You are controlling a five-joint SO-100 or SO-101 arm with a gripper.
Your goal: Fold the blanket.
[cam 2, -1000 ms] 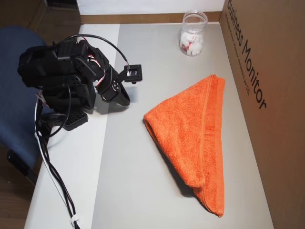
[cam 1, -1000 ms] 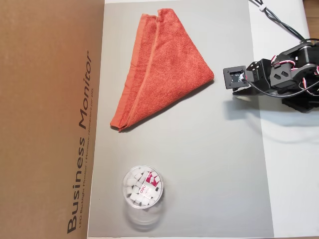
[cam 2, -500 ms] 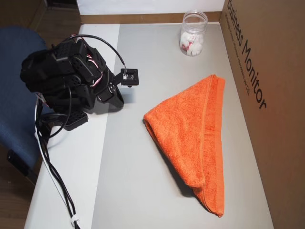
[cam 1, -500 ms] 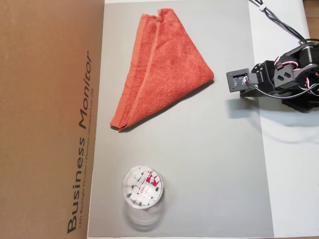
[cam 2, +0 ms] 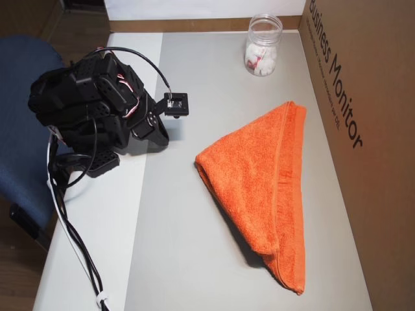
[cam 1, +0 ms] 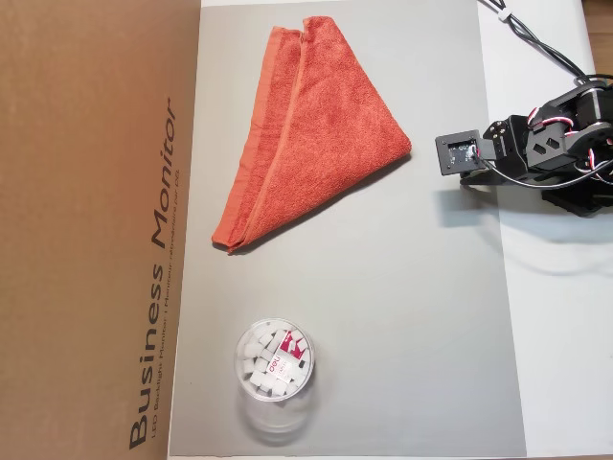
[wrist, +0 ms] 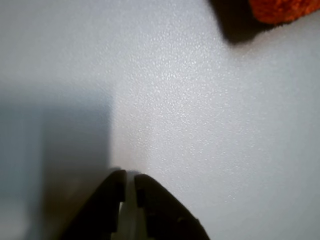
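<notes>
Blanket (cam 1: 311,129) lies on the grey surface (cam 1: 412,316) already doubled into a triangle, one long hemmed edge running beside the cardboard box (cam 1: 91,230) and its free corner pointing toward the arm (cam 2: 84,110); in the other overhead view (cam 2: 266,188) the layers sit one on the other with the woven border band on top. Judging by that, one diagonal fold looks finished and the arm is parked between steps, tucked up at the edge of the grey surface, apart from the cloth. If a second fold is wanted, the next move would call for reaching out to the near corner, pinching both layers there, and carrying them across toward the box-side edge; if a single fold satisfies the task, little is left to do. The pincer (wrist: 128,182) shows in the wrist view as two dark tips at the bottom edge, drawn nearly together with only a thin pale slit between them, so I judge it clenched and empty: nothing lies between the tips, and they hang just above bare grey surface without clearly touching it. A corner of the orange cloth (wrist: 282,10) peeks in at the top right of that view, well away from the tips. A clear jar (cam 2: 262,45) of white pieces stands farther along the surface, away from both cloth and arm.
</notes>
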